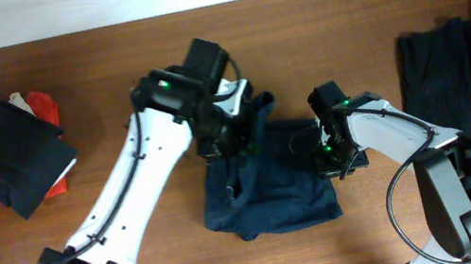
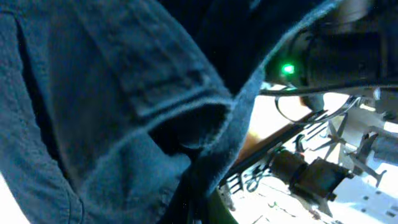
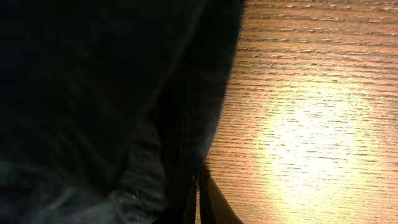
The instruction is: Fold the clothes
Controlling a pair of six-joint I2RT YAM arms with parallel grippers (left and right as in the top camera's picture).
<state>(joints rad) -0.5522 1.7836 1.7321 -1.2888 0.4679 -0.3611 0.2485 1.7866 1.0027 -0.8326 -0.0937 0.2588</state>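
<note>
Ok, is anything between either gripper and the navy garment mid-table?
Nothing visible. The left gripper is on the upper edge of the navy garment and the right gripper at its right edge, fabric close in both wrist views. The left jaws have closed on it; the right jaws are slightly open.

Table (image 1: pixel 351 17) lay open along far edge, folded stack (image 1: pixel 5 156) blocked left end, black garments (image 1: pixel 464 65) blocked right.
</note>
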